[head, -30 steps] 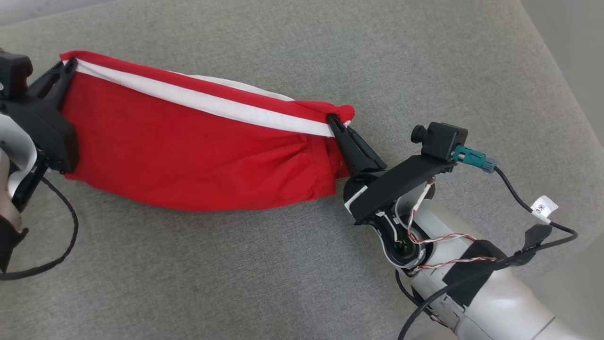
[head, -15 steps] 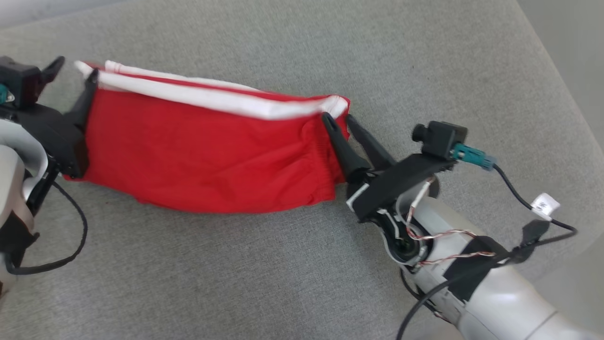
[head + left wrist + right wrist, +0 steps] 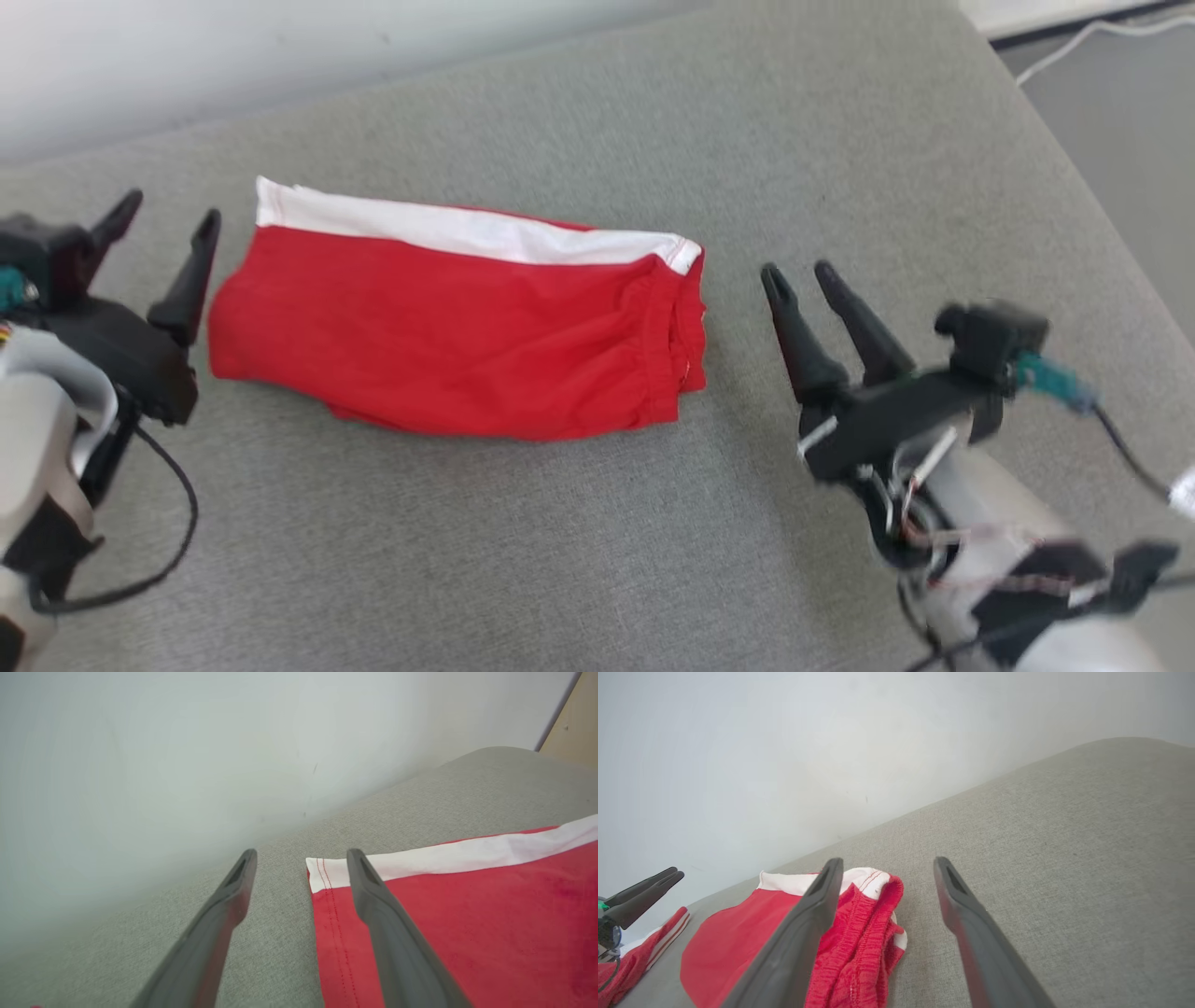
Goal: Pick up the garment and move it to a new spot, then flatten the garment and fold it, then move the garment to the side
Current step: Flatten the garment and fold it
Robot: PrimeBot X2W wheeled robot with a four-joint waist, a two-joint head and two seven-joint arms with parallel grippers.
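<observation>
Here the garment (image 3: pixel 448 345) lies folded, a red oblong with a white band along its far edge, on the grey cushion (image 3: pixel 560 560). Left claw (image 3: pixel 174 206) and right claw (image 3: pixel 796 271) flank its ends, both spread and empty. To shift it aside, best pinch every layer at both ends and lift evenly, lest the fold slip.

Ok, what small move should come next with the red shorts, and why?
Probably bring the right end effector to the near end of the shorts and close on it. They lie folded on the cushion, and the left end effector is open and clear too, so only moving them aside seems left.
</observation>
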